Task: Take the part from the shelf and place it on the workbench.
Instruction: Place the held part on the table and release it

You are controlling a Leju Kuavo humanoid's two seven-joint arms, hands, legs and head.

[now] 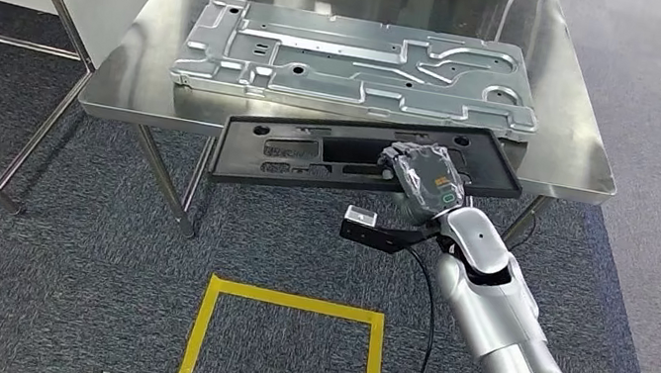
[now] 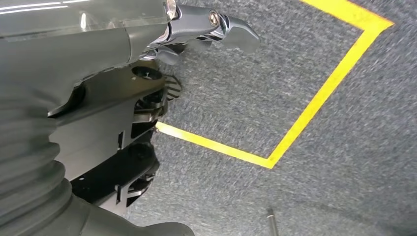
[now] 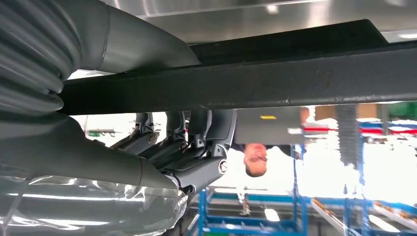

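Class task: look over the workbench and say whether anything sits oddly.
The black part overhangs the workbench's near edge, tilted rather than flat, with the right hand gripping it. The silver panel lies flat.

Desk [image 1: 562, 153]: brushed stainless steel, smooth, soft sheen with blurred reflections. Stamped panel [image 1: 356, 65] on it: bare silver sheet metal, satin, ribbed and embossed. Black part [image 1: 312, 149]: matt plastic, fine grainy texture (clear in the right wrist view). Right robot hand [image 1: 423, 176]: dark grey matt plastic fingers, clear glossy film over the back. Arm [image 1: 488, 302]: glossy silver shell. Floor [image 1: 42, 271]: rough grey carpet, yellow tape [image 1: 288, 302] smooth.
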